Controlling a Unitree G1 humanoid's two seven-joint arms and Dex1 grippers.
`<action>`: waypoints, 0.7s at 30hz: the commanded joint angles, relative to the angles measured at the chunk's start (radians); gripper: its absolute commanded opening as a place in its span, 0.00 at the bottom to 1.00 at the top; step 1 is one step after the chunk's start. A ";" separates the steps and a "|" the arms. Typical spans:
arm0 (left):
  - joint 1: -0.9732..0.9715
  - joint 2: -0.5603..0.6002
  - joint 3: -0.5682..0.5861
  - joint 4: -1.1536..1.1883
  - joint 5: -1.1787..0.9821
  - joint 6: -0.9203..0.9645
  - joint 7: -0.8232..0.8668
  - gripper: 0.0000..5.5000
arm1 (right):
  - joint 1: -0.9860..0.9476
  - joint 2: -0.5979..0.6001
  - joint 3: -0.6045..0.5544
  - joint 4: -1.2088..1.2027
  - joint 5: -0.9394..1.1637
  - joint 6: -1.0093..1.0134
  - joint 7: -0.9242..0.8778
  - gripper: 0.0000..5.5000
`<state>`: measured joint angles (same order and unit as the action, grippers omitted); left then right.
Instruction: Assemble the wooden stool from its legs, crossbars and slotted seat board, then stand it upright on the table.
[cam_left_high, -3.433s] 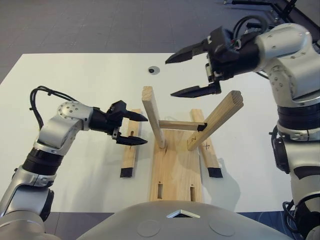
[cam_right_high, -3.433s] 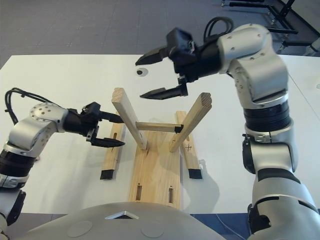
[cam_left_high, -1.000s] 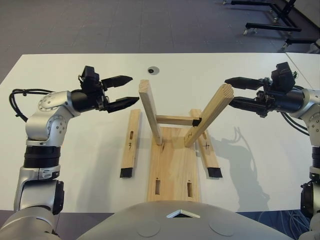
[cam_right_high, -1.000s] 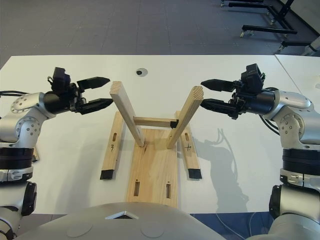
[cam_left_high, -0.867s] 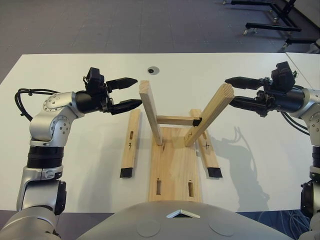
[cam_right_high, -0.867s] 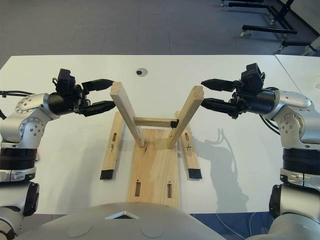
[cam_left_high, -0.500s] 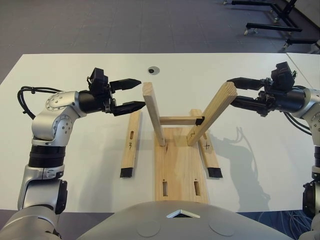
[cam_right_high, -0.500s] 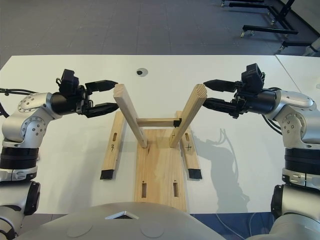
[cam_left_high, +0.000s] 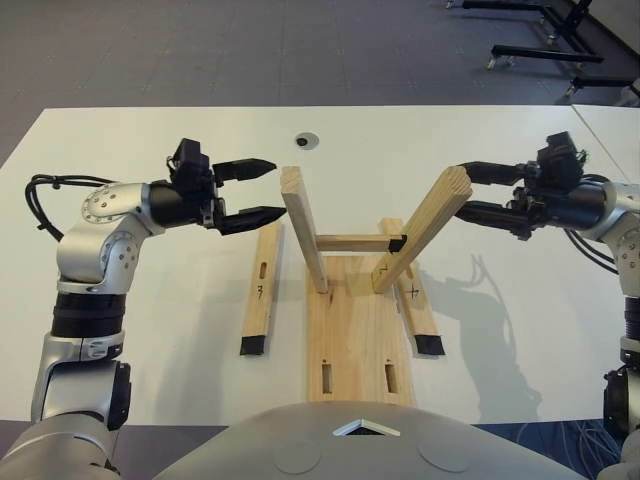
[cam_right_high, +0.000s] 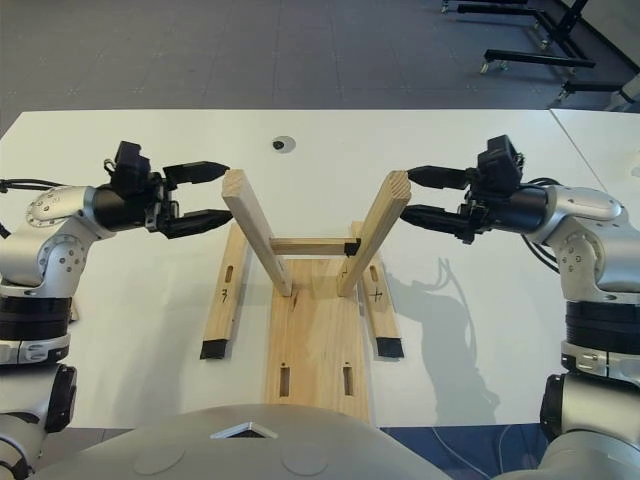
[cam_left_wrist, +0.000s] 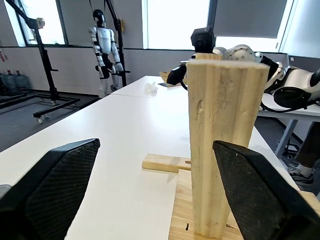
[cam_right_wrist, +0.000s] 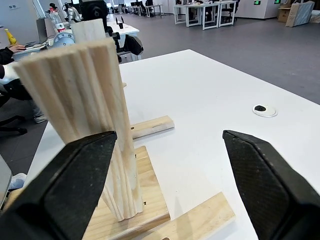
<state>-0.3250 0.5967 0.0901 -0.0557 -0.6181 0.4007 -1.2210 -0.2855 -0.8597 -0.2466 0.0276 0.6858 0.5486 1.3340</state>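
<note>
The slotted seat board (cam_left_high: 352, 345) lies flat on the white table. Two wooden legs stand in it and splay outward: the left leg (cam_left_high: 303, 228) and the right leg (cam_left_high: 425, 226), joined by a crossbar (cam_left_high: 352, 241). My left gripper (cam_left_high: 272, 188) is open, its tips just left of the left leg's top (cam_left_wrist: 225, 140). My right gripper (cam_left_high: 470, 189) is open, its tips just right of the right leg's top (cam_right_wrist: 92, 120). The right one touches the wood. Two loose legs with black ends lie flat, one left of the board (cam_left_high: 259, 290) and one at its right edge (cam_left_high: 417, 310).
A small round grommet (cam_left_high: 307, 140) sits in the table behind the stool. Bare table spreads to both sides of the board and behind it. The table's front edge runs close under the board. Metal racks (cam_left_high: 545, 40) stand on the floor beyond.
Both arms have come to flank the leg tops: the left rose from the loose leg, the right dropped from above the crossbar. The board with its legs slid slightly right.
</note>
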 joint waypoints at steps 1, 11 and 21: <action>-0.005 0.014 0.097 -0.009 -0.042 -0.015 0.043 0.75 | -0.020 -0.027 -0.097 0.036 0.021 -0.036 -0.013 0.71; -0.247 -0.239 0.198 -0.202 -0.434 0.094 0.460 0.75 | -0.227 0.262 -0.126 -0.357 0.334 0.007 -0.442 0.71; -0.327 -0.284 0.130 -0.269 -0.615 0.190 0.517 0.75 | -0.316 0.290 -0.053 -0.363 0.352 -0.013 -0.448 0.71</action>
<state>-0.5902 0.3103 0.2033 -0.3151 -1.1697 0.5729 -0.7236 -0.5412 -0.5482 -0.2843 -0.3405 1.0112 0.5327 0.8901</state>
